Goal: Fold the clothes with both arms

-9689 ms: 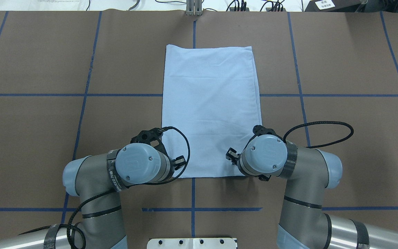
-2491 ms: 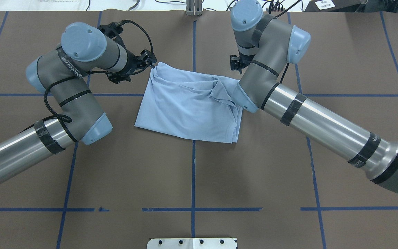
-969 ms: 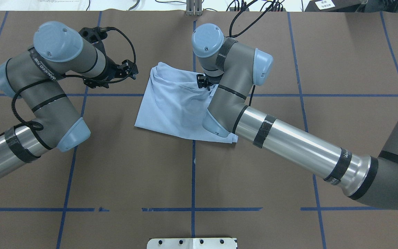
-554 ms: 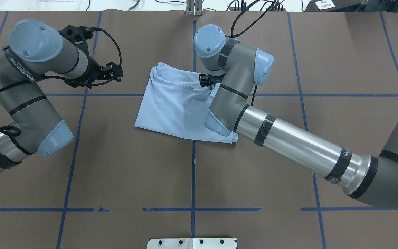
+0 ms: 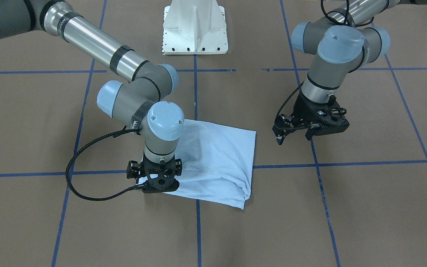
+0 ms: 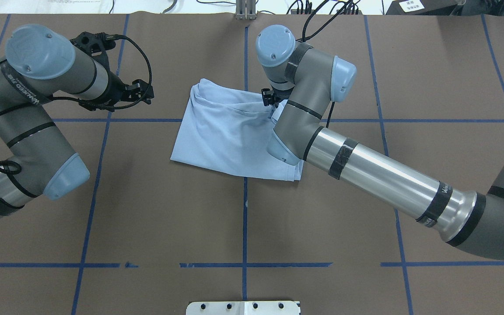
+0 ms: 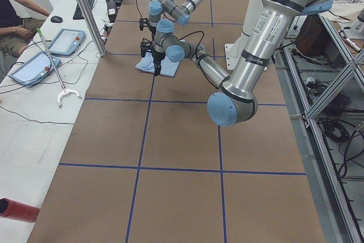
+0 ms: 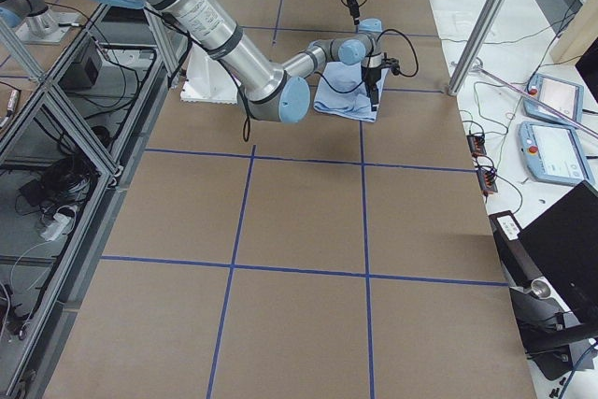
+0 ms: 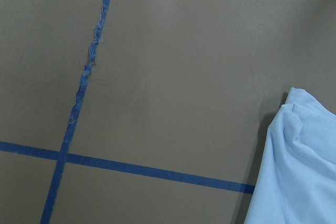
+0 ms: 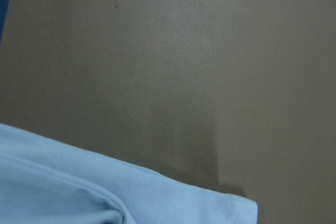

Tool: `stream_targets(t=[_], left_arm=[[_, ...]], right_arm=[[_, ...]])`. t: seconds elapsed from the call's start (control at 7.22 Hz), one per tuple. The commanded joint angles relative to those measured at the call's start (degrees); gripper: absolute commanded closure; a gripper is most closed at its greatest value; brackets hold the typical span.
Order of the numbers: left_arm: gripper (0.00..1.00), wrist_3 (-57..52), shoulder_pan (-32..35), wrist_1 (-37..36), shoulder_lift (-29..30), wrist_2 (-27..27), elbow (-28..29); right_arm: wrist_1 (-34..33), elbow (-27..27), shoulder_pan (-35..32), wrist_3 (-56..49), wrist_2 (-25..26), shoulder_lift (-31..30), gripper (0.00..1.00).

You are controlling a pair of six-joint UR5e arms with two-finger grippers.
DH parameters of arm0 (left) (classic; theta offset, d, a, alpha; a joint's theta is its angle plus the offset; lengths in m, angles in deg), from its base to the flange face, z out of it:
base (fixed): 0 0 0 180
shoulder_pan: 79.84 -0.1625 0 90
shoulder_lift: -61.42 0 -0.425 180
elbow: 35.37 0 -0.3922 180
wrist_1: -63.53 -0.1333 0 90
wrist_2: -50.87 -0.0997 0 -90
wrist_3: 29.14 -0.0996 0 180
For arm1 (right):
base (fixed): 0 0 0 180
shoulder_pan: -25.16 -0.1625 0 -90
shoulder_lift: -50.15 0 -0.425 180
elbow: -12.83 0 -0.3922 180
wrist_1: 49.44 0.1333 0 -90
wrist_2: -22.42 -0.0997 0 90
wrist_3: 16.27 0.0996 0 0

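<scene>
Though low over the T-shirt (image 5: pixel 213 155) edge, right gripper (image 5: pixel 158 186) of unclear grip; left gripper (image 5: pixel 294 137) apart, spread, empty.

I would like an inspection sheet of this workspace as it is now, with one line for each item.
surface: brown table cover with a blue tape grid; one tape line is frayed
job's things: pale blue T-shirt lies roughly folded, bunched along the edge farthest from the robot, skewed to the grid
clutter: nothing seen on the table cover
grippers: left gripper open and empty, over bare cover beside the shirt; right gripper down at the shirt's far edge, grip unclear
cables: black wrist cable loops out beside the right gripper; more cables past the far table edge
surroundings: white pedestal; seated person and tablets at a side bench
</scene>
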Motion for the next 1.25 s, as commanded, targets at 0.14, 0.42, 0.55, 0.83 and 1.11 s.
stream_targets(t=[0.14,0.42,0.55,0.83,1.11], left_arm=[[0.00,0.02,0.00,-1.31,0.15,0.09,-1.66],[0.00,-0.16,0.96,-2.81,0.06,0.26,-3.08],[0.00,-2.68,2.19,-3.25,-0.20,0.70,-3.78],[0.00,-10.50,5.26,-9.03,-0.38,0.97,-6.50],[0.00,-11.40,6.42,-9.93,-0.38,1.05,-6.77]], right_arm=[[0.16,-0.08,-2.90,-5.79,-0.03,-2.76,0.00],[-0.01,-0.51,-5.89,-10.27,-0.64,-3.64,0.00],[0.07,-1.04,-7.38,-12.12,-1.86,-4.34,0.00],[0.51,-6.30,-8.63,-12.85,-7.30,-6.89,0.00],[6.70,-8.16,-6.88,-7.70,-10.99,-7.33,0.00]])
